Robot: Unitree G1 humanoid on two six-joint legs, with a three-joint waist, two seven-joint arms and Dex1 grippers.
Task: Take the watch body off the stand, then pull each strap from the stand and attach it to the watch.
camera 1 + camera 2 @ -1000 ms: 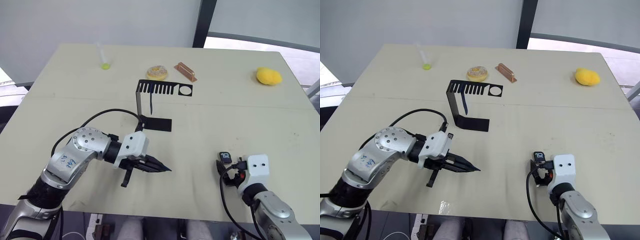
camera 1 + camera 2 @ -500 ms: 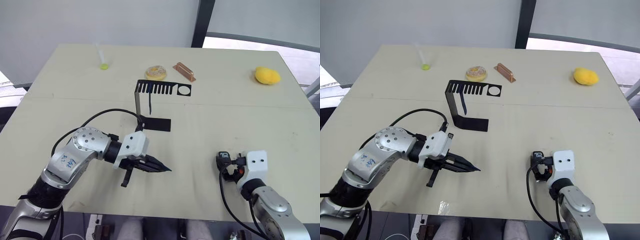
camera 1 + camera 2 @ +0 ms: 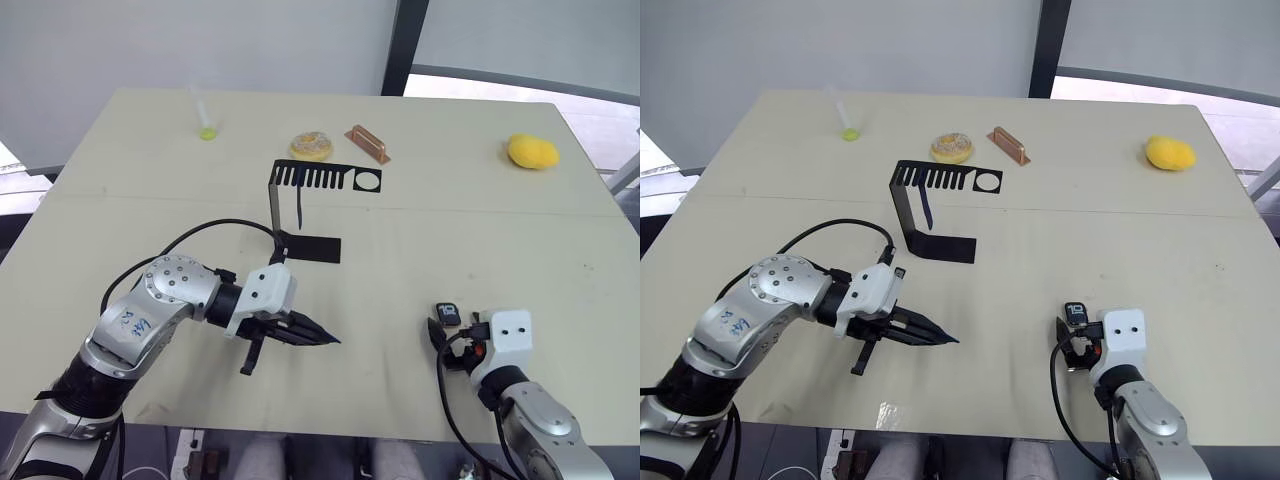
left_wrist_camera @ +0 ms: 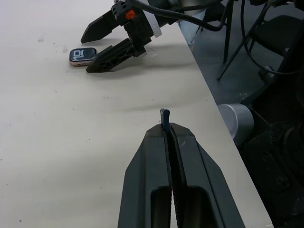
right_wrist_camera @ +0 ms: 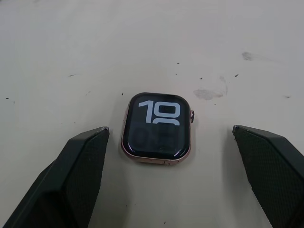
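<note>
Beige desk (image 3: 520, 250): the watch body (image 5: 157, 127) lies flat near its front edge, between the right gripper's (image 5: 166, 190) spread fingers. Close squarely on its sides. The left gripper (image 4: 168, 137) is pinching a strap (image 4: 165, 118); the other hangs on the stand (image 3: 300, 205).

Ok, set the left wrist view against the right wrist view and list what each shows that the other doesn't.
Left wrist view's own: the narrow dark blue flexible strap pinched in the shut left gripper, and the beige table ending at its edge. Right wrist view's own: the small side button on the watch's rim. Shared: the rounded-square watch body, black screen with white digits, lying flat between the open right gripper fingers.
</note>
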